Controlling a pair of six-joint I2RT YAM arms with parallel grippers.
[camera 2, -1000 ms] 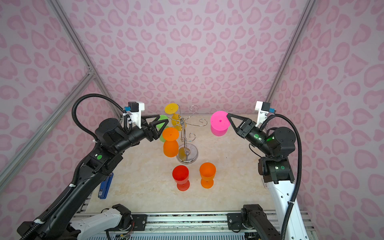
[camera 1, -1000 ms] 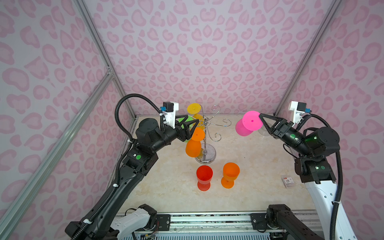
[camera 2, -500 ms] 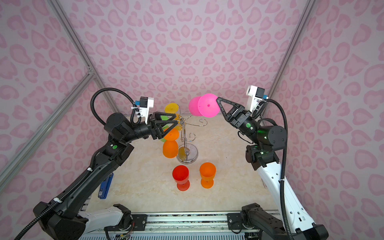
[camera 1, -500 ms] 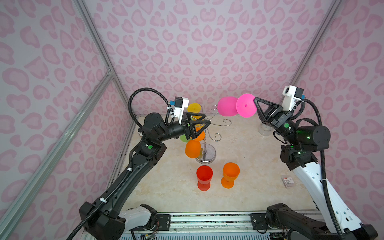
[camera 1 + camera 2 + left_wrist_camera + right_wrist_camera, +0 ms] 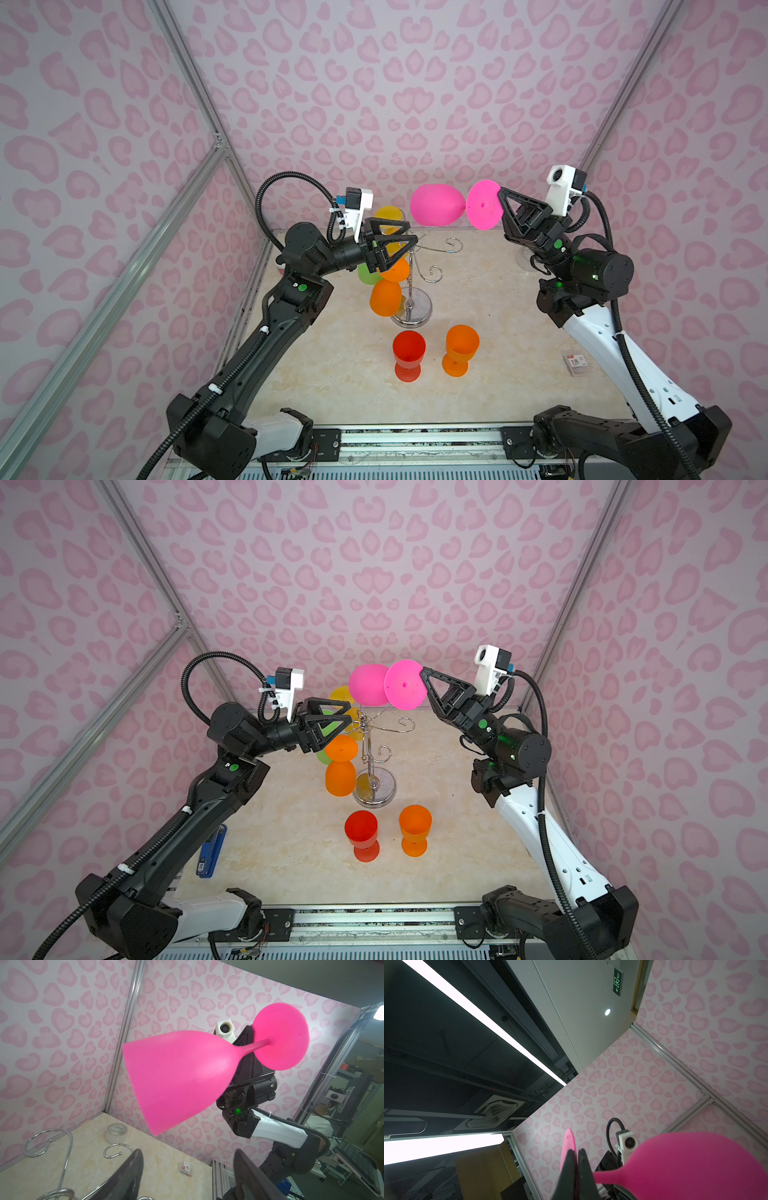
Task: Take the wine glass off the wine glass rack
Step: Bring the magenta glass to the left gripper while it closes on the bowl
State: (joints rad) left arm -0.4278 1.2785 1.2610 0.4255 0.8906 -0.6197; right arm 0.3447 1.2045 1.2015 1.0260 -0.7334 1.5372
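wine glass rack [image 5: 415,311]: mid table [image 5: 498,332], toward the back.
hanging glasses [image 5: 386,297]: on the rack's left side, bowls down.
wine glass [image 5: 436,205]: in the air above the rack's arms, apart from them, sideways, bowl left, foot right.
right claw [image 5: 500,192]: mine, right of the wine glass, pinched on its foot rim.
left claw [image 5: 412,232]: mine, at the rack's top from the left, below the wine glass, jaws apart.
standing glasses [image 5: 409,353]: two, upright, side by side, in front of the rack.
tape roll [image 5: 116,1132]: back right, behind my right arm.
packet [image 5: 575,362]: table's right edge.
stapler [image 5: 210,852]: table's left edge, beside my left arm.
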